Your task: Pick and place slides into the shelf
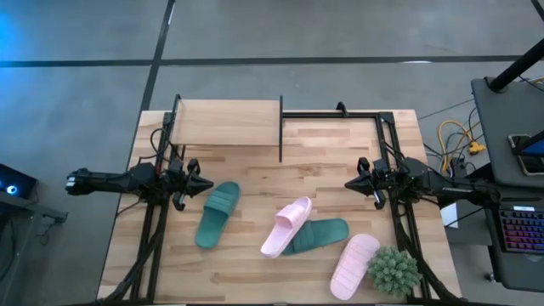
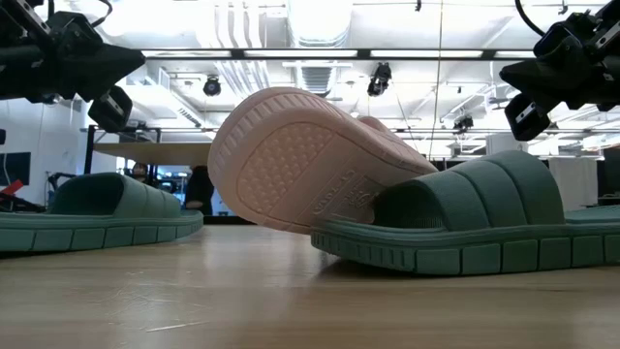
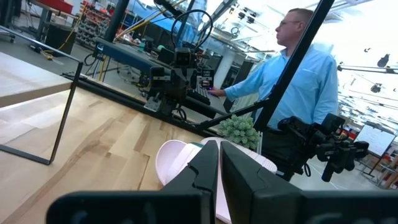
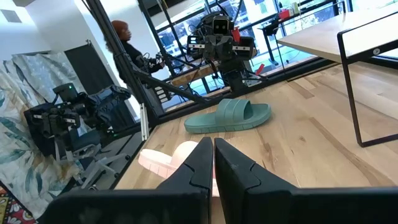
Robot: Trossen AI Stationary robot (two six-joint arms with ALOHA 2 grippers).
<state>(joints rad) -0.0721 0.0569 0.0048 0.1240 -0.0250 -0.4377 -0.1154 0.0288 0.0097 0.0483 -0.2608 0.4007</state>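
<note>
Both grippers hang shut above the table, touching nothing: my left gripper [image 1: 204, 183] [image 3: 219, 155] at the left, my right gripper [image 1: 350, 184] [image 4: 213, 152] at the right. Between them lie the slides. One teal slide [image 1: 218, 214] [image 4: 229, 116] rests flat on its sole near the left gripper. A pink slide [image 1: 286, 227] [image 2: 320, 165] leans tilted, sole showing, on a second teal slide [image 1: 319, 235] [image 2: 465, 218]. Another pink slide [image 1: 354, 265] lies near the front right. The shelf [image 1: 228, 123] stands at the far edge.
A spiky green potted plant [image 1: 393, 270] stands at the front right corner beside the pink slide. Black frame bars [image 1: 340, 113] run along the far right edge. One person [image 3: 305, 74] and another person [image 4: 124, 37] stand beyond the table's sides.
</note>
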